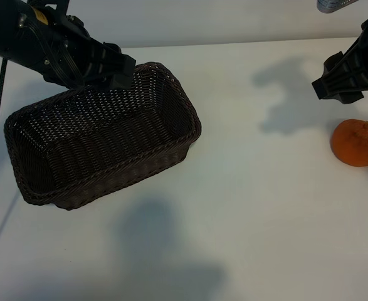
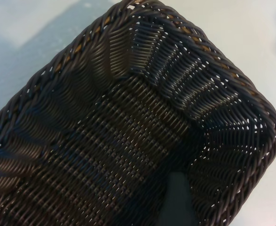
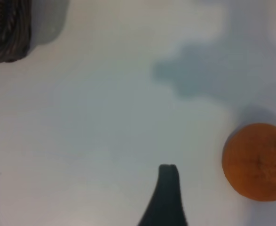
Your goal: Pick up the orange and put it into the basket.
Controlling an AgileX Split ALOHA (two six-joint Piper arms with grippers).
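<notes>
We see the orange (image 1: 357, 142) resting on the white desk (image 1: 252, 207) at the right edge of the exterior view, well apart from the basket (image 1: 102, 188), which sits on the desk at the left, angled, with nothing inside it. The fruit's puckered stem end faces upward.

The right end effector (image 1: 338, 78) hangs above the desk just beyond the orange, not touching it. In the right wrist view one dark fingertip (image 3: 168, 172) shows over bare desk, with the orange (image 3: 256, 161) off to one side of it and a corner of the basket (image 3: 6, 33) far off. Only that one finger is visible, so we read the jaws as spread wide and gripping nothing, though the second finger lies outside the frame.

The left end effector (image 1: 118, 69) is poised over the basket's far rim. Its wrist view looks straight into the woven interior (image 2: 128, 141), with one fingertip (image 2: 177, 197) showing dark against the weave. It too appears released, with nothing between its fingers.
</notes>
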